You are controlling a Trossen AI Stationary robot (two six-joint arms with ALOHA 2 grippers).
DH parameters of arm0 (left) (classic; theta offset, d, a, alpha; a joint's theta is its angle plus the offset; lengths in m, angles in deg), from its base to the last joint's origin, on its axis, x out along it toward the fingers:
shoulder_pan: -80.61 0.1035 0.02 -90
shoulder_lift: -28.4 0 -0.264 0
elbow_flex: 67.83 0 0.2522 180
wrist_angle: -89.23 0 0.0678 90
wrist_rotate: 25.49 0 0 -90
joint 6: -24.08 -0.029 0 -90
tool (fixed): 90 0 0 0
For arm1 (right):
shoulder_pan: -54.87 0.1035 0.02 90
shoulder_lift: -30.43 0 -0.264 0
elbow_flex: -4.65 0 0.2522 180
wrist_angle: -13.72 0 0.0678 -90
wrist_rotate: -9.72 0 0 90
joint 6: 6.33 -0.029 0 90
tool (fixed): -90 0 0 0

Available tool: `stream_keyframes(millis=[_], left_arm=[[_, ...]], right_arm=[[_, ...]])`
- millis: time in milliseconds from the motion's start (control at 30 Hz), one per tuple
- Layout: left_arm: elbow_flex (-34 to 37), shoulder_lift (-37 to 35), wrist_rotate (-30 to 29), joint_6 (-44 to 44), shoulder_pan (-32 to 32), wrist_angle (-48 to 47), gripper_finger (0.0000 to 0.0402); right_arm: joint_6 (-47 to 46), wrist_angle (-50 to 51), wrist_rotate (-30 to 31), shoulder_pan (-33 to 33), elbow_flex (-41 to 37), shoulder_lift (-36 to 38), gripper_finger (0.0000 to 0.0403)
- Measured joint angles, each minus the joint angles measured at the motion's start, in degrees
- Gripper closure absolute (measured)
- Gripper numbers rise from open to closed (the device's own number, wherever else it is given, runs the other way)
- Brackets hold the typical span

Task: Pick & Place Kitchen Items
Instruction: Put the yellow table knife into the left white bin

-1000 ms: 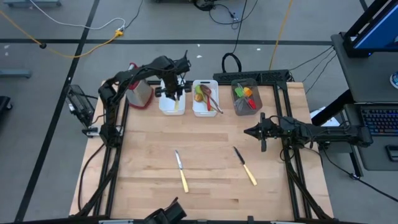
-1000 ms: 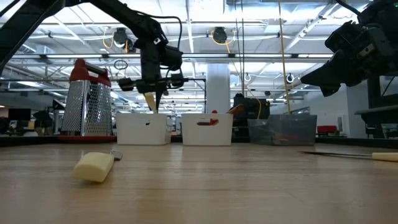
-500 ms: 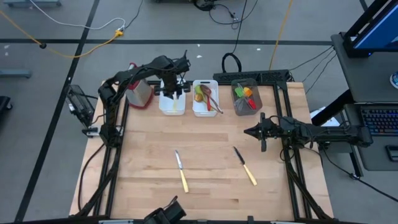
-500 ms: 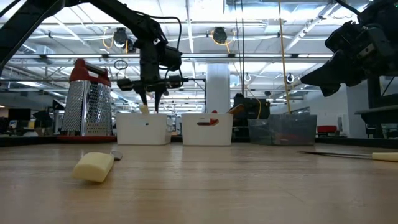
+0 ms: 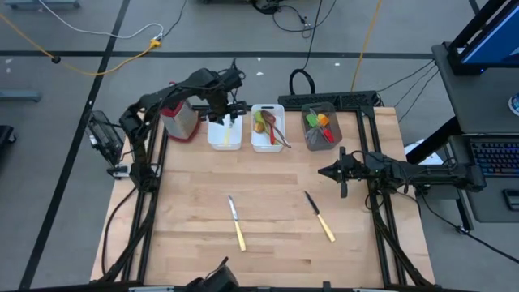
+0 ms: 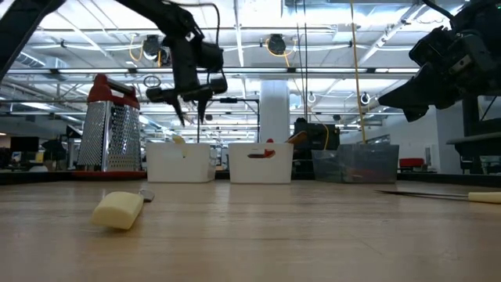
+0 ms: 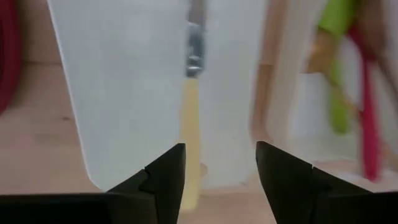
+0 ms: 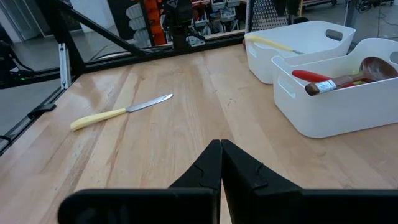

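Note:
My left gripper (image 5: pixel 222 107) hangs open and empty above the left white tray (image 5: pixel 214 138); it also shows in the left wrist view (image 7: pixel 219 149) and the low view (image 6: pixel 192 116). A cream-handled knife (image 7: pixel 191 106) lies in that tray, its handle end propped on the tray's rim (image 8: pixel 268 43). Two more cream-handled knives lie flat on the table, one (image 5: pixel 236 222) near the middle and one (image 5: pixel 319 216) to its right. My right gripper (image 5: pixel 341 173) is shut and empty above the table's right side, apart from both knives.
The middle white tray (image 5: pixel 279 109) holds green, red and wooden utensils. The grey tray (image 5: pixel 308 138) holds green, orange and red ones. A red-topped metal grater (image 5: pixel 180 120) stands left of the trays. Bare wood lies between the trays and the two knives.
My left gripper has opened and let go of the cream-handled knife, which has dropped into the left white tray with its handle on the rim. The gripper has then risen above the tray.

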State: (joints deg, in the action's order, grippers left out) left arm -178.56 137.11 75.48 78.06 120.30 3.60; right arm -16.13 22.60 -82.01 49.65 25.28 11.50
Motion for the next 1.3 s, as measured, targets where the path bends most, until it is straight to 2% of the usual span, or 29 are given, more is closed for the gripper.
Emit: stream_keyframes(millis=[300,500,867,1133,1300], left_arm=[[0.0,-8.38,-0.92,5.16,-4.49,8.16,0.0215],[0.0,-12.77,-1.01,7.56,-9.93,12.82,0.0215],[-0.01,-14.04,-1.32,15.23,-27.61,18.01,0.0215],[-0.02,-13.82,-10.35,25.81,-41.39,18.47,0.0215],[-0.02,-13.72,-13.24,33.79,-48.04,18.38,0.0215]], right_arm=[[0.0,0.0,0.0,0.0,0.0,0.0,0.0403],[0.01,0.0,0.0,0.01,0.0,0.02,0.0403],[0.02,0.02,0.0,0.01,0.0,0.0,0.0403],[0.01,0.02,0.0,0.0,0.0,0.02,0.0403],[0.02,0.02,0.0,0.02,0.0,0.02,0.0403]])
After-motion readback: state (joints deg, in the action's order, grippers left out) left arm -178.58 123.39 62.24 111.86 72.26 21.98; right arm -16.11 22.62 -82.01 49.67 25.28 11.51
